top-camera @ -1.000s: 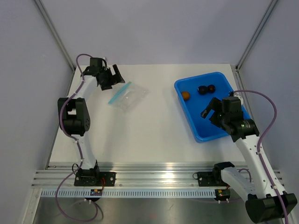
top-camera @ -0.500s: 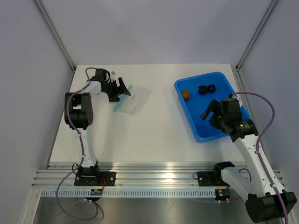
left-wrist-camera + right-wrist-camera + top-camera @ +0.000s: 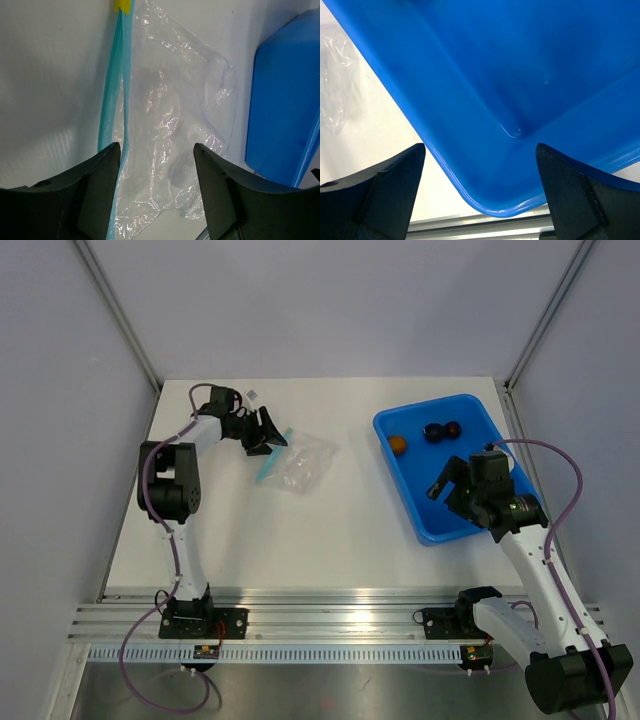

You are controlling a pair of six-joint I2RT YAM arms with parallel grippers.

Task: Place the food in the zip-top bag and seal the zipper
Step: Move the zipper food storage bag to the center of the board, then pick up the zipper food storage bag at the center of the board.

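Bag shift: the open left gripper (image 3: 268, 430) has dropped onto the zipper (image 3: 112, 100), nudging the zip-top bag (image 3: 303, 462) centreward. The food (image 3: 441, 431) lies unpacked in the upper-right tray (image 3: 470, 408), near the open right gripper (image 3: 445, 480).

no legible text, label, brand, number or sign in any view

The white table (image 3: 340, 530) carries two things. A clear zip-top bag (image 3: 300, 462) lies flat toward the far left corner, its teal zipper (image 3: 266, 468) edge facing the left side. A blue tray (image 3: 420, 455) sits along the right edge, toward the far corner, well apart from the bag
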